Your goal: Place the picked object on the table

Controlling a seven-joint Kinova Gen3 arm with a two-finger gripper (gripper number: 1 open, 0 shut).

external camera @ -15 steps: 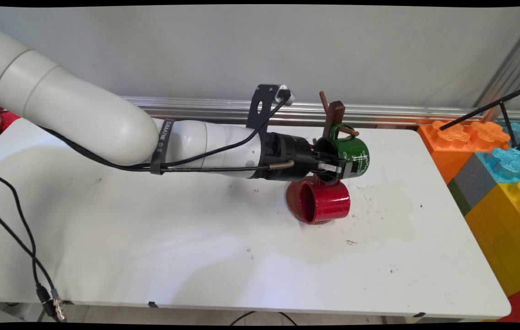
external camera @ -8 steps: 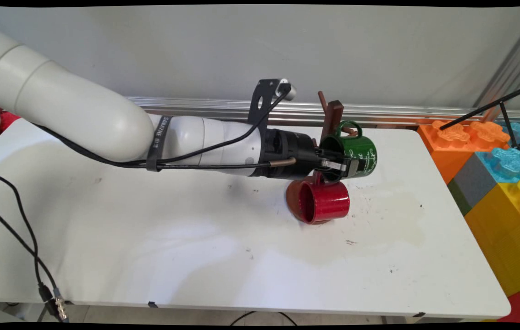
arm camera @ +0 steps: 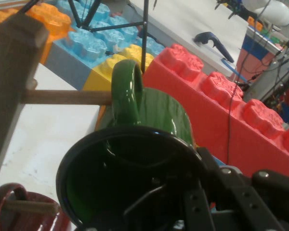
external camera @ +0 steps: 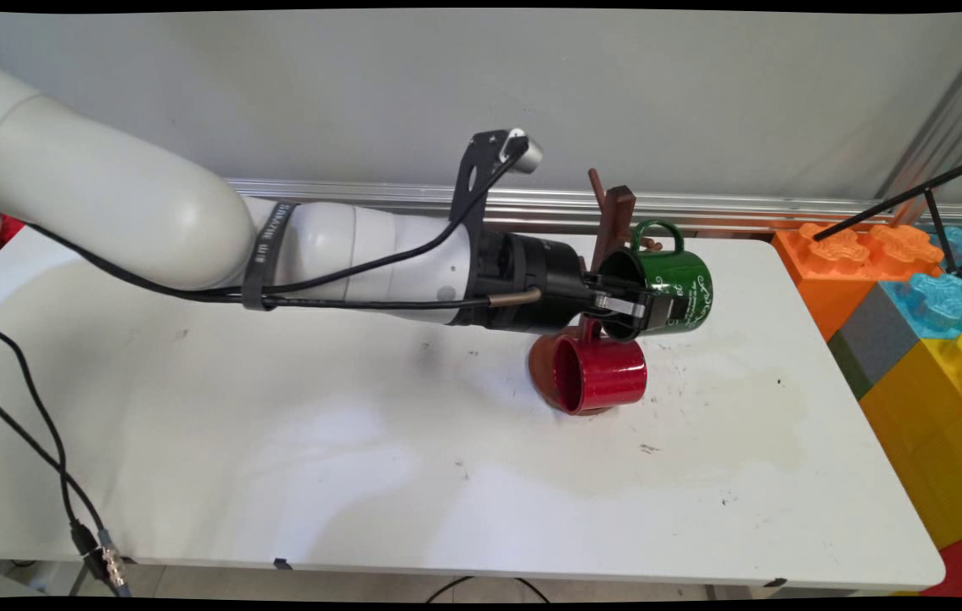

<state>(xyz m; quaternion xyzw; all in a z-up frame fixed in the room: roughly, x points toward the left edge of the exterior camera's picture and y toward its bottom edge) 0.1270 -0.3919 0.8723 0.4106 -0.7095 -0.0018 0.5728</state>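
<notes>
Main view first: two mugs total, one green, one red. The green mug (external camera: 669, 287) is up in the air on its side, mouth facing the arm, and the tool (external camera: 629, 309) is clamped on its rim, one finger inside and one outside. It sits just right of the wooden mug rack (external camera: 614, 222), with the handle pointing up right beside the post. The red mug (external camera: 595, 372) hangs lower on the same rack, also sideways, and looks empty from what shows. Both are over the far right part of the white surface (external camera: 362, 441). Past the surface's right edge there's a stack of big toy blocks (external camera: 914, 314) in orange, blue, yellow and red.

Hand view: looking straight into the green mug (arm camera: 130, 187), dark inside, nothing in it. Its handle (arm camera: 126, 91) is at the tip of a wooden peg (arm camera: 67, 97) sticking out from the post (arm camera: 12, 82); can't tell if the peg is through the loop. The red mug's rim (arm camera: 24, 211) peeks in bottom left on another peg.
</notes>
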